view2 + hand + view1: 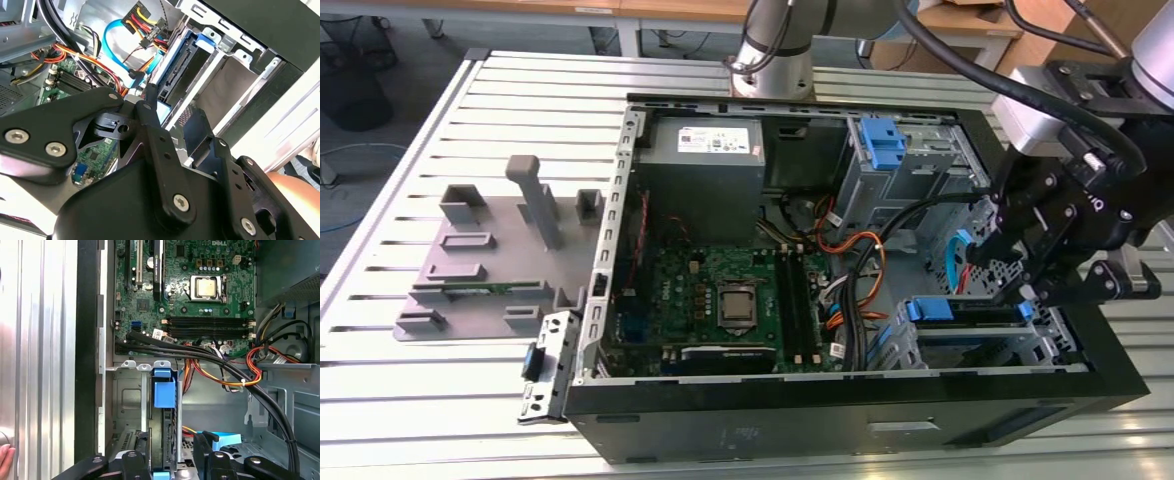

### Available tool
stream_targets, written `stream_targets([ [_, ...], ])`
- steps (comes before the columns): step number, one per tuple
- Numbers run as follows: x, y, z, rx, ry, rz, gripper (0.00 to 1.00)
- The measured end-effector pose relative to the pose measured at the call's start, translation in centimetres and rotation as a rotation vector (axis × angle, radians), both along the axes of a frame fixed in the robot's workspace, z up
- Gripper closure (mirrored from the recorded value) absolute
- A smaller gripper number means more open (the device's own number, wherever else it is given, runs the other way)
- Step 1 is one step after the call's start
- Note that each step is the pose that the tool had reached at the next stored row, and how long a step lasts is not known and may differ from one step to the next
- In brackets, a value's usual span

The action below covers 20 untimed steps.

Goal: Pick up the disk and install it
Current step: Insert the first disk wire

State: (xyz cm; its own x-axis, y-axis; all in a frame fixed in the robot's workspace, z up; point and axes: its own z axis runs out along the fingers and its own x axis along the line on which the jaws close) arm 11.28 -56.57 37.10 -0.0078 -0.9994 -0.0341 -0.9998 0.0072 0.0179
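Blue-framed disk [164, 392] stands edgewise, long axis running into bay [122, 400]; fingers [135, 462] spread astride it.

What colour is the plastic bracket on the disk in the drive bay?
Blue. The bracket shows best in the first wrist view.

Bright, even room light fills the exterior view, with a soft sheen on the slatted aluminium table [440, 110]. The inside of the computer case [854, 395] lies in mild shadow. In both wrist views the table glares almost white, while the disk [164, 392] is evenly lit
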Motion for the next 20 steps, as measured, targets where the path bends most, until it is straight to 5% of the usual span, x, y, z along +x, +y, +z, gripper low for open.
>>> stream_targets([
  [13,0.0,1.68,-0.02,0.0001,0.0,0.0,0.52],
  [20,0.0,1.95,-0.34,0.0001,0.0,0.0,0.52],
])
